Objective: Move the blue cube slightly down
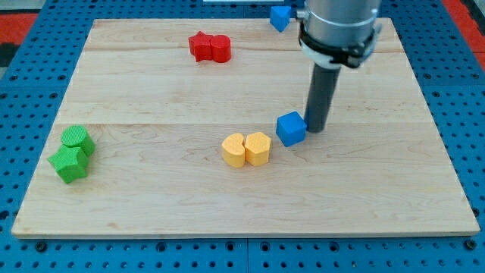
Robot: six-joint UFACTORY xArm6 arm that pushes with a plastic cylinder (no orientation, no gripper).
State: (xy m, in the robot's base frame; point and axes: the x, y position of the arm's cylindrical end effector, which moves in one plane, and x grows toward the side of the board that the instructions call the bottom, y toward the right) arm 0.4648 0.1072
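Near the middle of the counter (151, 189), toward the view's right, sits the blue cube (291, 128), with my tip (316, 130) touching its right side. I carry no hand (only a bare rod). Two yellow blocks (246, 149) lie just left of the cube, red blocks (209, 47) at the top, green blocks (73, 154) at the left, another blue block (280, 17) at the top edge.

Inspection finding: no legible text, label, brand, number or sign anywhere in the camera view. Surfaces checked — the board (242, 189), the blocks (every visible face plain colour) and the arm's housing (339, 26) — all bear no markings that can be read. Nothing further to record.
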